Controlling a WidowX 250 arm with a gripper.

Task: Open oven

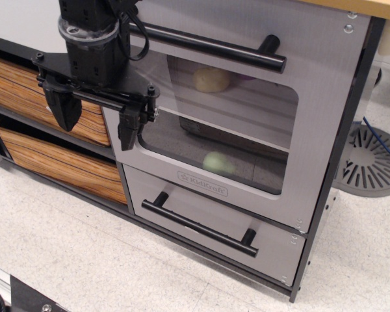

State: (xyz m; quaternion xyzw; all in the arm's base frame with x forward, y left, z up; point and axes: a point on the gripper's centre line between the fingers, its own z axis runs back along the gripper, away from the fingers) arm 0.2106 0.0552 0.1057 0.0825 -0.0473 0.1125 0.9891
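Tool (96,116) hangs fingers-down, spread apart, beside the oven (247,140) door's left edge.

oven (247,140): 1 | grey drawer (208,224): 1 | wood-grain drawers (26,84): 2 | claw (97,117): 1

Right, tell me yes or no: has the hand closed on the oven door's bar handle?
No: the hand hangs open below the bar handle, its fingers in front of the oven door's left edge, holding nothing.
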